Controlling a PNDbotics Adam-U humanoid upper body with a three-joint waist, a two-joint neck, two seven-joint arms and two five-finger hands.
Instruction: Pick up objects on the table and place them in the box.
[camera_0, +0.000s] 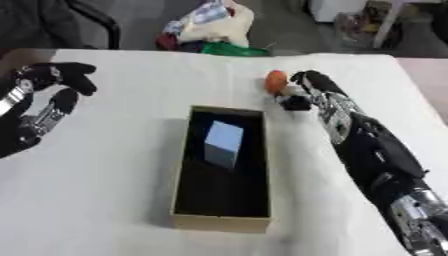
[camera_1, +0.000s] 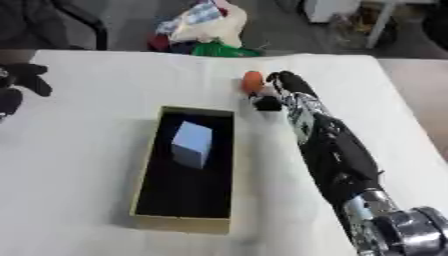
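A tan box (camera_0: 185, 165) with a dark inside lies in the middle of the white table (camera_0: 96, 200). A pale blue-white cube (camera_0: 223, 142) rests inside it. Beyond the box's far right corner sits a small orange object (camera_0: 276, 81). My right hand (camera_0: 308, 90) reaches to it from the right, fingers curled beside it and the thumb low near its base; whether it grips the object is unclear. My left hand (camera_0: 54, 82) hovers at the left edge, fingers relaxed and holding nothing.
A pile of cloth and bags (camera_0: 210, 27) lies on the floor beyond the table's far edge. A dark chair (camera_0: 92, 17) stands at the far left. The table's right edge (camera_0: 418, 95) runs close to my right arm.
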